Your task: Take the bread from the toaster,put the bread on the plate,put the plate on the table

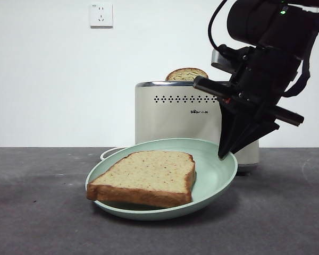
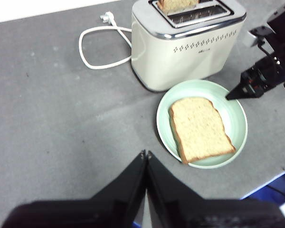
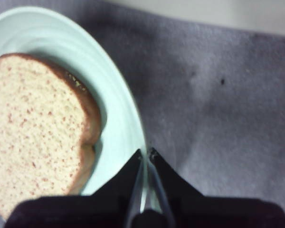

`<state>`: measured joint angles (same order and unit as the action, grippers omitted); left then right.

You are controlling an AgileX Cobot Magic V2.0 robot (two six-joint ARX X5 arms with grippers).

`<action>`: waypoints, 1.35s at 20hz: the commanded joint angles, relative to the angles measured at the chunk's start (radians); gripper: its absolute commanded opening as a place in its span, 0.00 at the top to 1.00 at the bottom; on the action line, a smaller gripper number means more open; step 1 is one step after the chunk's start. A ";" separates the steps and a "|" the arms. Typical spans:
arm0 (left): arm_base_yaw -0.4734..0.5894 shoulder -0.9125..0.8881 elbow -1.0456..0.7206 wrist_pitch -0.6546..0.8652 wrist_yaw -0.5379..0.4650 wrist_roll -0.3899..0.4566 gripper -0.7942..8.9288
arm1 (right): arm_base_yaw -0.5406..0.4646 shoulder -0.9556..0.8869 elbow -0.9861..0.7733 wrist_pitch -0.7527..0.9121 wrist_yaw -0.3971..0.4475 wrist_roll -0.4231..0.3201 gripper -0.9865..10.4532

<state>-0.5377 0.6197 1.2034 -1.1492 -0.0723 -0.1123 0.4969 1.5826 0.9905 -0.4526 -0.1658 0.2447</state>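
The bread point(image 1: 146, 175) lies flat in the pale green plate point(image 1: 219, 171), which stands in front of the toaster point(image 1: 173, 119) on the table point(image 1: 37, 212). My right gripper point(image 1: 224, 154) comes down from the upper right and is shut on the plate's right rim point(image 3: 119, 111); that side sits higher than the left. In the right wrist view the bread point(image 3: 33, 128) covers only part of the plate beside the right gripper point(image 3: 146, 153). My left gripper point(image 2: 146, 154) hangs shut and holds nothing, above bare table short of the plate point(image 2: 233, 118) and bread point(image 2: 199, 128).
A second brown slice point(image 1: 186, 74) sticks up from the toaster's slot point(image 2: 177, 4). The white cord point(image 2: 92, 47) loops on the table beside the toaster point(image 2: 180, 52). The table's front edge point(image 2: 270, 178) runs close to the plate. A wall socket point(image 1: 101, 15) is behind.
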 commanded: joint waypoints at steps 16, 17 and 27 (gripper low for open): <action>0.001 -0.002 -0.005 -0.005 0.000 0.013 0.93 | 0.000 0.119 -0.005 0.019 0.015 0.009 0.63; 0.001 -0.002 -0.005 -0.005 0.000 0.013 0.93 | 0.000 0.116 -0.005 0.019 0.015 0.008 0.55; 0.001 -0.002 -0.005 -0.005 0.000 0.012 0.93 | 0.003 -0.253 -0.005 -0.128 0.005 -0.055 0.47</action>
<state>-0.5377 0.6197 1.2034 -1.1576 -0.0723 -0.1123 0.4973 1.3331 0.9905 -0.5880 -0.1619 0.2085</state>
